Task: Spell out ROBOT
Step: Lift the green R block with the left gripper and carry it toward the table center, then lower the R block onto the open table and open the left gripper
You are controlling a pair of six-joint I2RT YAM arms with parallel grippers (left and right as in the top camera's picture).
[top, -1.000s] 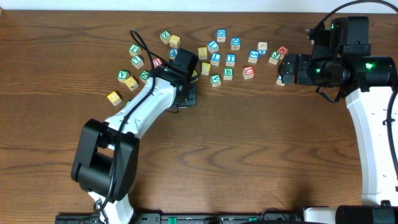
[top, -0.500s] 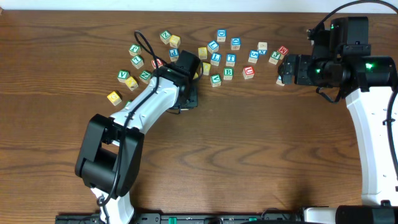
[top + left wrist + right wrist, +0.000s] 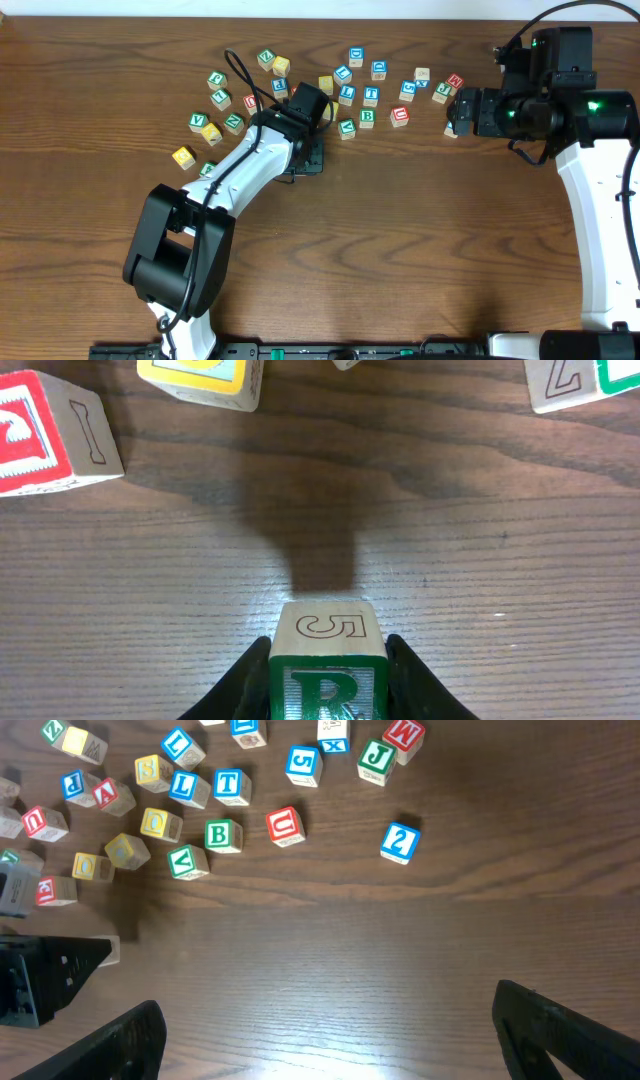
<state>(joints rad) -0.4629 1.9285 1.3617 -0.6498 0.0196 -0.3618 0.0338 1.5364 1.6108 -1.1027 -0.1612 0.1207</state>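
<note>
While the left fingers [image 3: 245,685] clamp the green-framed R cube [image 3: 326,685] by its flat sides, just near of the scattered cubes [image 3: 371,96] on the table [image 3: 420,230], the right fingers [image 3: 560,1020] stand wide open and empty. It looks like small, rigid, light wood, and its smooth faces may slip.

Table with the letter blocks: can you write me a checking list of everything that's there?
Surface: brown wooden table, no spills seen.
Job's things: green-framed wooden R cube clamped; green-framed B cube, blue-framed T cube and yellow-faced cubes lie loose at the far side.
Clutter: red-lettered U cube and other letter cubes, scattered.
End effectors: left end effector shut on the R cube; right end effector open, holding nothing.
Cables: black cable loops above the left arm.
Surroundings: nothing seen.
</note>
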